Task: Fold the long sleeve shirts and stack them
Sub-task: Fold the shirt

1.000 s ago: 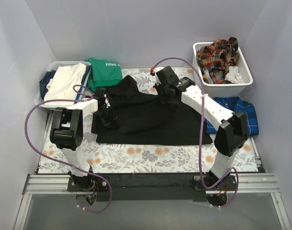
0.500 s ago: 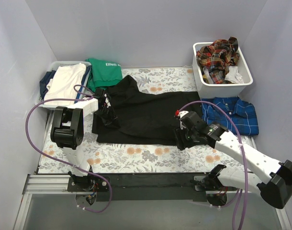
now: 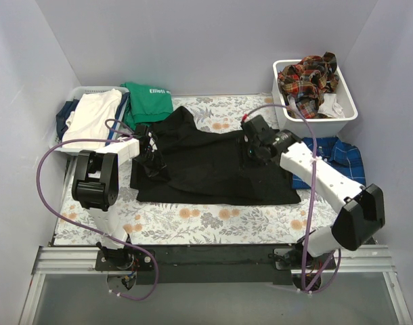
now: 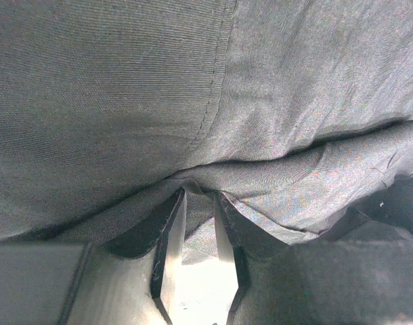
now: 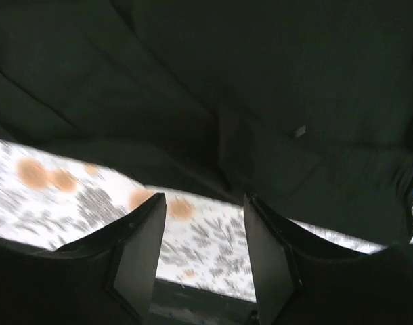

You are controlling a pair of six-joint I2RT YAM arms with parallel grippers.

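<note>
While the left gripper (image 4: 198, 196) pinches a fold at the black shirt's (image 3: 213, 169) left edge, the right gripper (image 5: 205, 200) (fingers (image 5: 142, 250) spread, empty) hovers above it.

The black shirt (image 4: 112, 88) at the tips of the left claw (image 4: 198, 196) is matt, finely woven cloth with a stitched seam.

A large plain black long-sleeve shirt (image 3: 213, 169) lies spread across the middle of the floral-print table cover (image 3: 193, 220). It is mostly flat, with its far-left part folded in over the body and its left edge bunched into wrinkles. A blue plaid collared shirt (image 3: 343, 161) lies flat beside its right edge. Red-orange plaid shirts (image 3: 308, 76) sit crumpled in a heap inside the white plastic bin (image 3: 321, 125) at the far right.
</note>
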